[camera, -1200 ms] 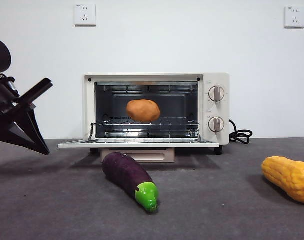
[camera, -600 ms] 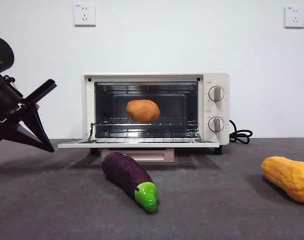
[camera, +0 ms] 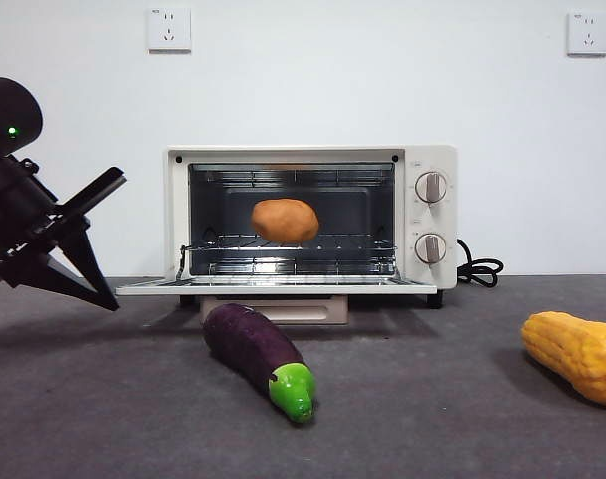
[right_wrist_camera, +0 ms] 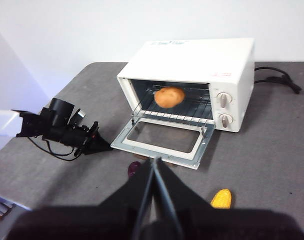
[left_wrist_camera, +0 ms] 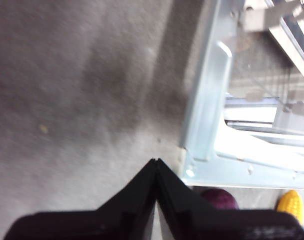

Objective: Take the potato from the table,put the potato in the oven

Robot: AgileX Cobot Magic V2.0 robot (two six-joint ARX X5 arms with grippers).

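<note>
White wall with two sockets stands behind the flat dark grey, slightly mottled table [camera: 462, 419]. On it sits the small cream-white toaster oven [camera: 427, 165] with two round knobs; its glass-windowed door [camera: 273, 286] lies folded down flat. The smooth brown-orange oval potato [camera: 286, 221] rests on the wire rack [camera: 283, 246] inside the cavity, so the placing looks done, with the door not yet shut.

In front of the door lies a purple eggplant with a green tip [camera: 258, 356], and a bumpy yellow-orange vegetable [camera: 575, 355] sits well apart at the front right of the table.

The left gripper [left_wrist_camera: 156, 162] hangs low beside the corner of the open door, its two black jaws pressed together and holding nothing. The right gripper [right_wrist_camera: 155, 160] waits high above the table, jaws likewise together and empty.

The risk, as I judge it, is the left gripper catching the door's corner, being so near: a knock could jolt the oven and roll the potato off the rack. A careless sweep could also nudge the eggplant
</note>
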